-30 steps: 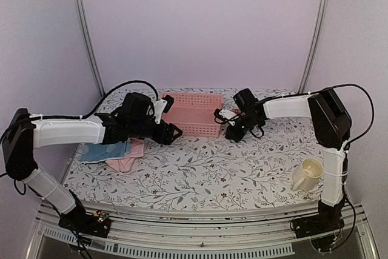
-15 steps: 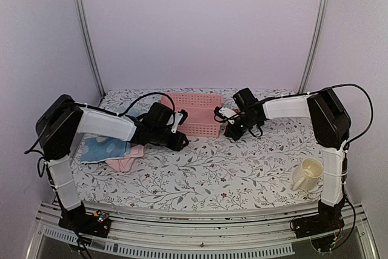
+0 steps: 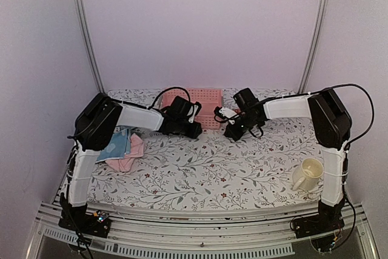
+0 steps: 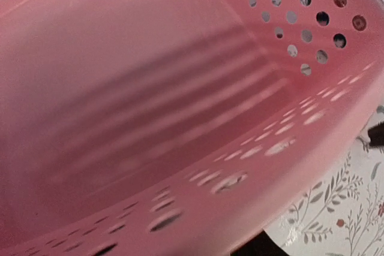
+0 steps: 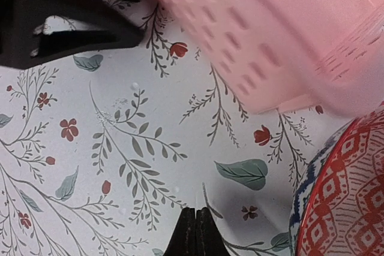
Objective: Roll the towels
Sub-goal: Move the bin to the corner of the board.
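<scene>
Table [image 3: 200,168], white cloth cover printed with leafy sprigs and small red flowers.
Left edge: pink cloth towel [image 3: 132,150] and blue pale-spotted cloth towel [image 3: 115,145], overlapping in a loose heap.
Far edge, middle: pink perforated plastic basket [image 3: 209,98], with red diamond-patterned bowl [image 5: 342,196] just beside it.
Near right corner: cream ceramic mug [image 3: 308,174].

Unrolled and crumpled, a spotted blue towel [image 3: 115,147] lies touching a pink towel [image 3: 133,153] at the bench's [image 3: 200,177] nine o'clock edge.
</scene>
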Robot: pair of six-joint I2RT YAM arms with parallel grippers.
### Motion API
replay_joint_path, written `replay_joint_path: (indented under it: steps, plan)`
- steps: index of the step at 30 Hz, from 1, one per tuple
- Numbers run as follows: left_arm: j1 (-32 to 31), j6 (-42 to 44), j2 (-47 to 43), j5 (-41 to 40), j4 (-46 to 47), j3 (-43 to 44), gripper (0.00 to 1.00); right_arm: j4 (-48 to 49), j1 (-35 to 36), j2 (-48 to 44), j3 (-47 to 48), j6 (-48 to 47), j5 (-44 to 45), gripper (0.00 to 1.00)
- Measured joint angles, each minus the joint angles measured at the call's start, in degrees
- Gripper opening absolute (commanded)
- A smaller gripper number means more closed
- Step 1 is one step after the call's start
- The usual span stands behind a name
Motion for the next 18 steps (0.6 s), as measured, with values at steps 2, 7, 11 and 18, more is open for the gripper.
replay_joint_path:
  steps: [2, 7, 11, 18]
  plan:
    - [0.87, 0.26, 3.32, -0.24, -1.22, 5.64, 0.44, -0.07, -0.02, -0.59, -0.63, 0.00, -0.79, 0.03]
    - [4.15, 1.22, 12.98, 0.46, -4.11, 21.07, 0.48, -0.11, 0.00, -1.68, -1.27, 0.00, -2.19, 0.03]
    - [7.21, 1.33, 15.15, 3.82, -5.77, 25.14, 0.51, -0.37, 0.00, -2.82, -1.29, 0.00, -2.95, 0.03]
    - [7.67, 0.85, -4.76, 5.40, -10.78, 3.08, 0.63, -1.40, -0.02, -7.10, -2.78, -0.07, -6.23, 0.39]
